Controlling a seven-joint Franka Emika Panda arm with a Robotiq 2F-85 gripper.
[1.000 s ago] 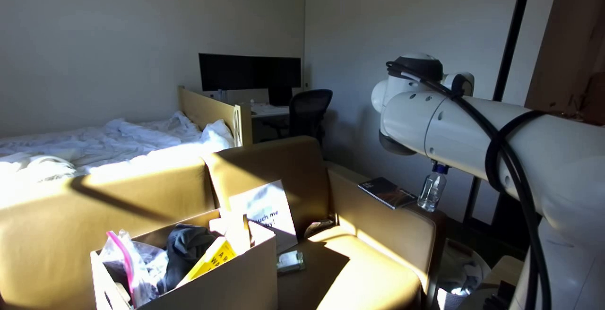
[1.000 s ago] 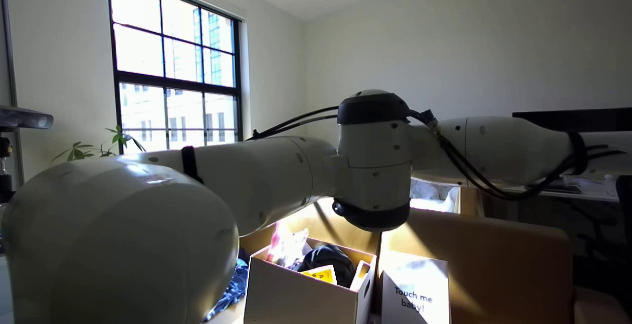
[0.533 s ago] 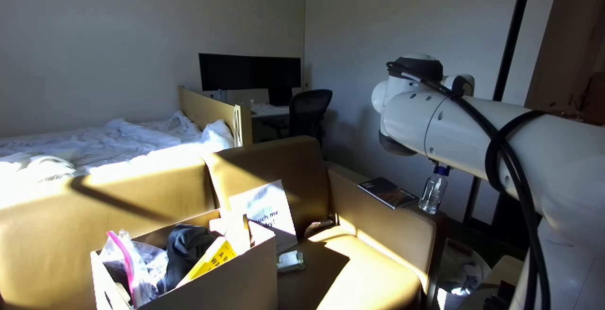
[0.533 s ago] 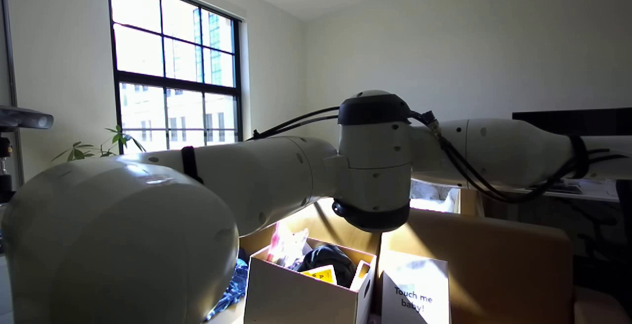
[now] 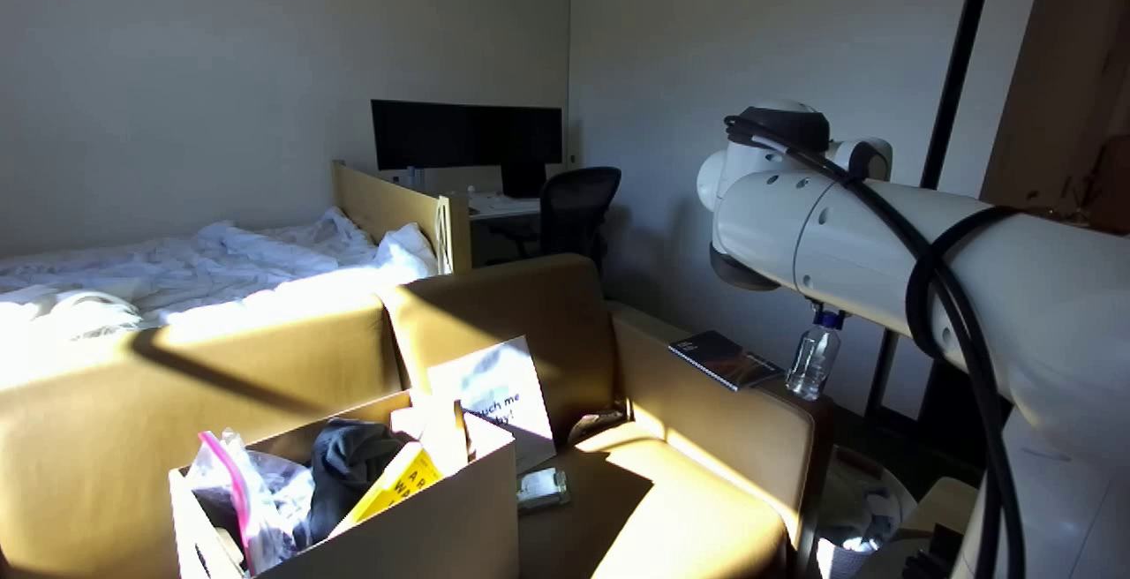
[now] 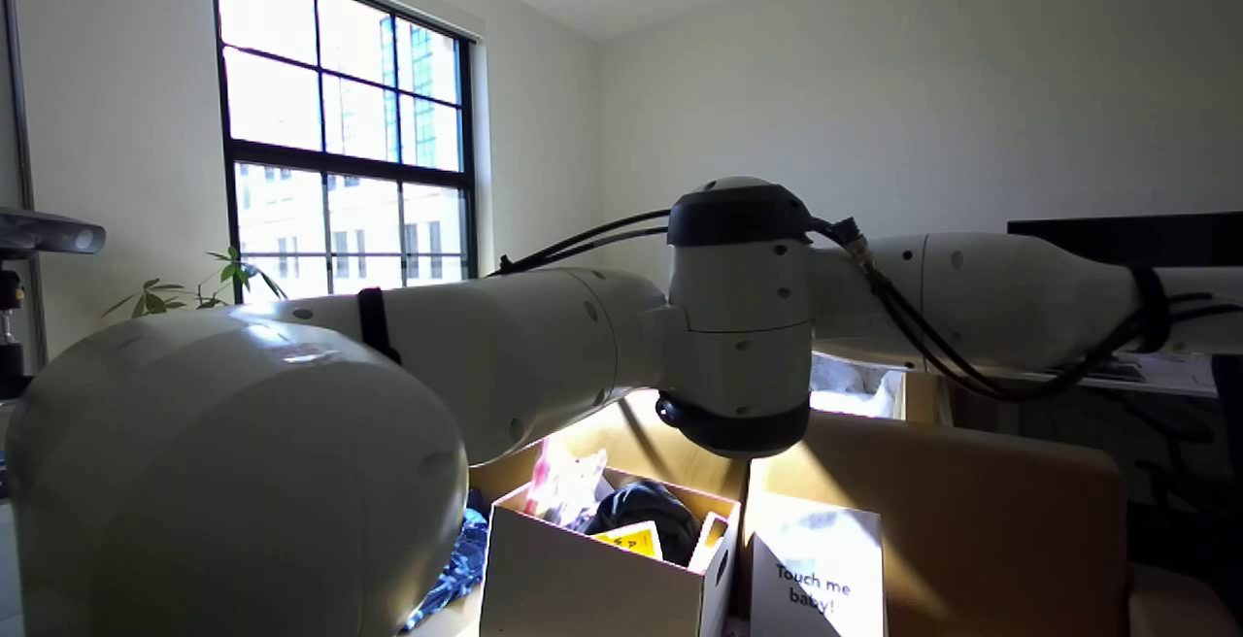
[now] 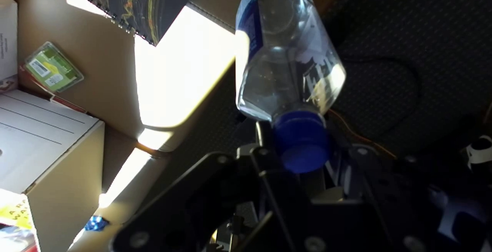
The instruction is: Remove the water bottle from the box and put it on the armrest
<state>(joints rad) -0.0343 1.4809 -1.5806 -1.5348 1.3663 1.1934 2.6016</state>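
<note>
The water bottle [image 5: 813,358] is clear plastic with a blue cap. It hangs cap-up and slightly tilted at the front end of the armrest [image 5: 719,411]; whether its base touches the armrest I cannot tell. In the wrist view, my gripper [image 7: 299,133] is shut on the cap of the bottle [image 7: 286,63], whose base overlaps the armrest end with dark floor beside it. In an exterior view the gripper is mostly hidden behind the arm. The cardboard box [image 5: 441,517] stands on the sofa, away from the bottle; it also shows in an exterior view [image 6: 592,588] and the wrist view [image 7: 69,183].
A dark spiral notebook [image 5: 724,358] lies on the armrest beside the bottle; it also shows in the wrist view [image 7: 142,2]. A small green-labelled pack [image 5: 543,489] lies on the seat. A white sign [image 5: 512,394] leans on the backrest. A bin [image 5: 861,500] stands beyond the armrest.
In an exterior view the bottle has moved slightly down and to the right, still in the gripper. The arm has shifted slightly the same way. The box and the notebook have not moved.
</note>
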